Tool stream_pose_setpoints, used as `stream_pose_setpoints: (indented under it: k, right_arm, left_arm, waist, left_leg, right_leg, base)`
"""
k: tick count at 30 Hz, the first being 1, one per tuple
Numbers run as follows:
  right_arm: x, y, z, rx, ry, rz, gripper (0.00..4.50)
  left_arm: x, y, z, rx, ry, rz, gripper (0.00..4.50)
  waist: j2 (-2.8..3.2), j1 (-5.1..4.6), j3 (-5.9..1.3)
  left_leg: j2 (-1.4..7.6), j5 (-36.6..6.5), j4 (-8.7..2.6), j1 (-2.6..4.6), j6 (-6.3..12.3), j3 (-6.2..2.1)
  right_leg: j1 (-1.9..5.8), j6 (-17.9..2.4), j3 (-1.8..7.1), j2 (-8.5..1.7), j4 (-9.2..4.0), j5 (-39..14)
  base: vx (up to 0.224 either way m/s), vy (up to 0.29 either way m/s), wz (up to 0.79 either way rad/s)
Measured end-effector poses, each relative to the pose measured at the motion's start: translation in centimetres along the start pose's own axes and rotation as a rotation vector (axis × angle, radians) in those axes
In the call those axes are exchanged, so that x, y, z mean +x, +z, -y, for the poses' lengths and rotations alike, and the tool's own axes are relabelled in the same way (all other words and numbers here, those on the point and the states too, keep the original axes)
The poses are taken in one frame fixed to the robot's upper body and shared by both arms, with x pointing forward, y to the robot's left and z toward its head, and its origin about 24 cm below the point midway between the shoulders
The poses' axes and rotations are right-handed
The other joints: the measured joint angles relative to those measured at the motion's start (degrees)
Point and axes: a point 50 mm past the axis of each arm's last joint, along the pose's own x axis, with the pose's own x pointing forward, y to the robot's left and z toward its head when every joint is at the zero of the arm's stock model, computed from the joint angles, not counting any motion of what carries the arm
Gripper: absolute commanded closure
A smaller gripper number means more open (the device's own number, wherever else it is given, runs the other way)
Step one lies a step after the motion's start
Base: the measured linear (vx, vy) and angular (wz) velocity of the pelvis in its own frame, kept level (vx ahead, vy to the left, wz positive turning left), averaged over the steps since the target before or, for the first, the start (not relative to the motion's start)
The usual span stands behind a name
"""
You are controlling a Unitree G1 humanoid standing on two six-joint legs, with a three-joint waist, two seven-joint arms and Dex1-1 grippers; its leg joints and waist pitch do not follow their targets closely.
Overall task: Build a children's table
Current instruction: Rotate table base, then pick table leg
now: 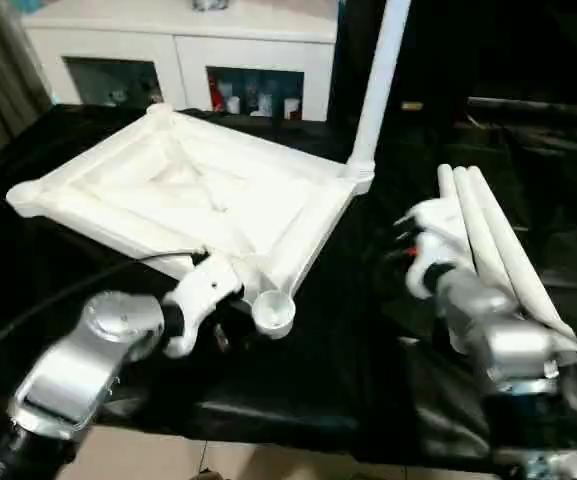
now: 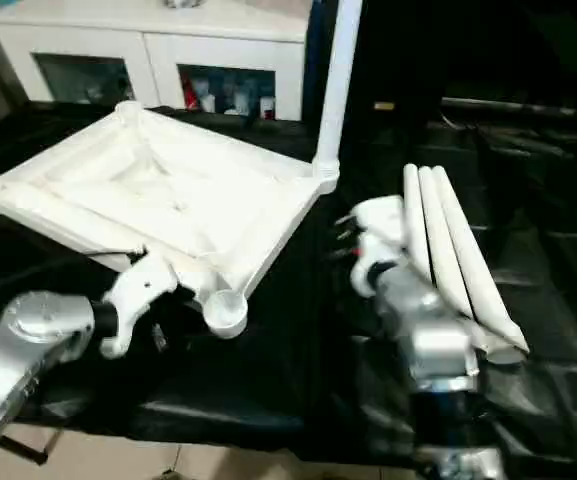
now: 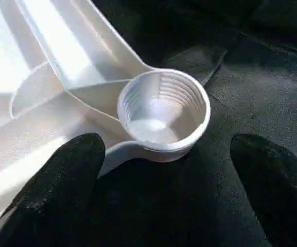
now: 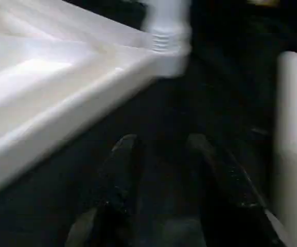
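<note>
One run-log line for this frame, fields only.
tabletop: upside down | fitted leg: one | loose legs: three | left gripper: open, at empty socket | right gripper: empty

Left forearm (image 1: 83,365): brushed silver metal housing with a round silver joint cap; black ribbed collar at the near end. Thin black cable (image 1: 58,295) running along it toward the wrist. White moulded wrist bracket (image 1: 203,295).

Right forearm (image 1: 503,345): silver, blocky and segmented, with a black section nearest the body. White rounded wrist housing (image 1: 433,240), small red detail beside it.

Left gripper (image 3: 158,190): two matte black, rounded fingers (image 3: 60,190).

Right gripper (image 4: 163,180): two slimmer black fingers (image 4: 120,180).
</note>
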Motion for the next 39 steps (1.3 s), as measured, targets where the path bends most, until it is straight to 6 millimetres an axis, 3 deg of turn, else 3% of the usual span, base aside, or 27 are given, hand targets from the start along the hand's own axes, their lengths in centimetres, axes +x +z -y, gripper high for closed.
stream_pose_setpoints:
  k: [4, 9, 11, 12, 17, 18, 22, 24, 39]
  right_arm:
    - [-0.2, -0.5, 1.1, 0.03, -0.087, -0.107, 2.59]
    - [-0.4, -0.3, 2.0, 0.041, -0.162, -0.215, 2.2]
    - [-0.5, -0.1, 2.3, 0.054, -0.19, -0.23, 2.11]
    - [-0.6, -0.1, 2.6, 0.063, -0.207, -0.237, 1.88]
    - [-1.1, -0.1, 3.5, 0.075, -0.251, -0.292, 1.66]
    - [-1.3, 0.1, 3.8, 0.07, -0.263, -0.29, 1.4]
    - [-1.5, 0.9, 4.3, 0.077, -0.284, -0.289, 1.21]
    - [-1.6, 0.6, 4.5, 0.081, -0.28, -0.313, 0.9]
    - [-0.5, -1.9, 3.1, 0.163, -0.206, -0.441, 0.85]
  left_arm:
    - [-0.4, 1.1, 1.0, -0.012, -0.126, 0.078, 0.0]
    - [-1.0, 4.6, 1.6, 0.034, -0.259, 0.236, 0.0]
    - [-1.1, 5.0, 1.5, 0.042, -0.267, 0.242, 0.0]
    - [-1.0, 5.1, 1.5, 0.044, -0.269, 0.242, 0.0]
    - [-0.8, 4.8, 1.4, 0.034, -0.279, 0.223, 0.0]
    - [-0.7, 4.8, 1.4, 0.033, -0.282, 0.221, 0.0]
    - [-0.4, 4.7, 1.4, 0.026, -0.293, 0.211, 0.0]
    - [-0.3, 4.8, 1.5, 0.034, -0.3, 0.208, 0.0]
    - [-0.1, 5.0, 1.3, 0.039, -0.282, 0.207, 0.0]
  waist:
    - [0.03, -0.54, 0.02]
    - [0.02, -0.17, 0.04]
    - [0.04, -0.19, 0.05]
    - [0.04, -0.17, 0.05]
    - [0.49, -0.29, 0.11]
    - [0.66, -0.28, 0.11]
    - [1.11, -0.25, -0.08]
    - [1.16, -0.22, -0.11]
    - [1.17, -0.24, -0.12]
  left_leg:
    - [-0.01, 0.01, -0.01, -0.08, -0.03, 0.0]
    - [-0.02, 0.05, -0.01, -0.04, -0.09, 0.02]
    - [-0.02, 0.07, -0.01, -0.05, -0.11, 0.03]
    - [-0.02, 0.07, -0.01, -0.05, -0.12, 0.03]
    - [-0.02, 0.07, -0.02, -0.06, -0.13, 0.02]
    - [-0.02, 0.07, -0.02, -0.06, -0.13, 0.03]
    - [-0.03, 0.08, -0.02, -0.04, -0.13, 0.03]
    - [-0.03, 0.08, -0.02, -0.04, -0.14, 0.02]
    - [-0.02, 0.1, -0.01, -0.05, -0.15, 0.03]
  right_leg:
    - [-0.09, -0.11, 0.01, 0.01, -0.01, 0.05]
    - [-0.05, -0.18, 0.03, 0.0, -0.01, 0.09]
    - [-0.06, -0.16, 0.03, 0.0, -0.01, 0.08]
    - [-0.06, -0.13, 0.03, 0.0, 0.0, 0.06]
    - [-0.08, -0.16, 0.03, 0.0, 0.0, 0.08]
    - [-0.07, -0.15, 0.04, 0.0, 0.0, 0.08]
    - [-0.06, -0.15, 0.04, 0.0, 0.0, 0.07]
    - [-0.05, -0.14, 0.03, 0.0, 0.01, 0.07]
    - [-0.07, -0.14, 0.04, 0.0, 0.04, 0.07]
  base:
    - [0.0, 0.0, 0.0]
    - [0.0, 0.0, 0.0]
    - [0.0, 0.0, 0.0]
    - [0.0, 0.0, 0.0]
    - [0.0, 0.0, 0.0]
    - [0.0, 0.0, 0.0]
    - [0.0, 0.0, 0.0]
    - [0.0, 0.0, 0.0]
    - [0.0, 0.0, 0.0]
